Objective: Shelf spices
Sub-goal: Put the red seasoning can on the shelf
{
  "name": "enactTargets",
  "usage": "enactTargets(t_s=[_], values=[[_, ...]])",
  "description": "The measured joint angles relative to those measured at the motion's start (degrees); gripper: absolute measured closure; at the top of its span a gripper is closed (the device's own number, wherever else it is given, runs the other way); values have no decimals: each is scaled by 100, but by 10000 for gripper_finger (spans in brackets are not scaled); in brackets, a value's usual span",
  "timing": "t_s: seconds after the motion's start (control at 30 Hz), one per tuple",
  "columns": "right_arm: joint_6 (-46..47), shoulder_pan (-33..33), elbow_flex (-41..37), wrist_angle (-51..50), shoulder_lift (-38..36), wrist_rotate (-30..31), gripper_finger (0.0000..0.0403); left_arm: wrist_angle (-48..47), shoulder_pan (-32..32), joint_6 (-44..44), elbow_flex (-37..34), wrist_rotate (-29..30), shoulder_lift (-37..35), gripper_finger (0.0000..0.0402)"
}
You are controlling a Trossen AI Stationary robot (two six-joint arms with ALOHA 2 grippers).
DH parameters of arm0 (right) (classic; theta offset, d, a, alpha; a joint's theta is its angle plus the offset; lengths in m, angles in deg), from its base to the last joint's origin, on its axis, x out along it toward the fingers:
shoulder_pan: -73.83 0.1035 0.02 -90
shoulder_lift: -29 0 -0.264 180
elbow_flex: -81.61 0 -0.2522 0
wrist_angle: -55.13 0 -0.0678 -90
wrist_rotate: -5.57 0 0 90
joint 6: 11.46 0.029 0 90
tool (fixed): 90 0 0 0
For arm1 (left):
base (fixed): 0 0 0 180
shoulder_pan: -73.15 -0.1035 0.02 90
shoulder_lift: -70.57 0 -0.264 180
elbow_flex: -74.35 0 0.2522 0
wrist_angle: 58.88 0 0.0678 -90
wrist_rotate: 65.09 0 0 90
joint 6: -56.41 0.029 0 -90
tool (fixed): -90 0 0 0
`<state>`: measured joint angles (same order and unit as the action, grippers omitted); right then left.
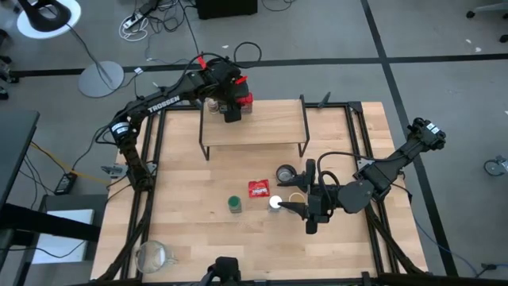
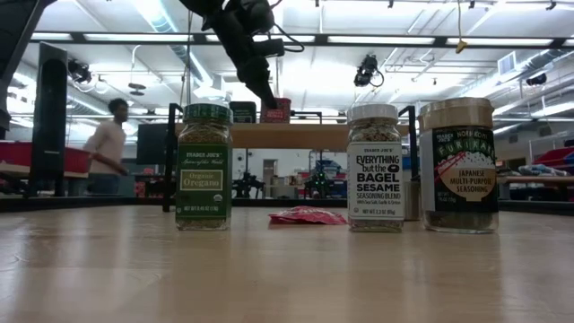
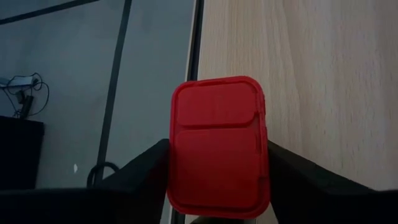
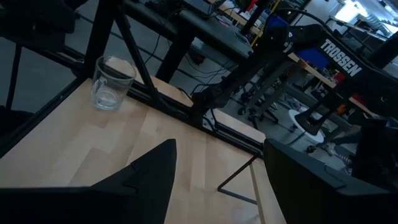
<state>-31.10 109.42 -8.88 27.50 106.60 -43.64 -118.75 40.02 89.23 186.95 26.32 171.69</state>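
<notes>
My left gripper [image 1: 231, 109] is over the far left end of the shelf [image 1: 254, 131], shut on the red tin [image 3: 219, 146], which also shows in the low view [image 2: 276, 110]. A dark tin [image 2: 242, 111] stands on the plank beside it. The green jar [image 1: 235, 205], the white-capped jar [image 1: 275, 202] and the tan-lidded jar [image 1: 296, 198] stand on the table in front of the shelf. My right gripper [image 1: 305, 213] is open and empty, high above the table. My left gripper pinches the red tin between its two fingers [image 3: 149, 168], one on each broad side [image 3: 266, 155] of the tin. The fingers come from above, pointing down. The tin is upright, its lid toward the wrist camera and its base about level with the plank [image 2: 314, 135]. Whether it rests there I cannot tell.
A flat red packet [image 1: 259, 189] and a round metal cup [image 1: 286, 173] lie between the shelf and the jars. A glass mug [image 1: 151, 256] stands at the near left corner. A person [image 2: 106, 148] walks in the room behind the table.
</notes>
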Motion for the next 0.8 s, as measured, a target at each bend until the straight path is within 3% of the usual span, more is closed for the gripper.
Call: enactTargets(t_s=[0.57, 0.8], values=[[0, 2, 0, -1, 2, 2, 163, -2, 0, -374, -7, -223, 0, 167], [-1, 2, 0, -1, 1, 2, 163, -12, 0, -525, -7, -310, -2, 143]])
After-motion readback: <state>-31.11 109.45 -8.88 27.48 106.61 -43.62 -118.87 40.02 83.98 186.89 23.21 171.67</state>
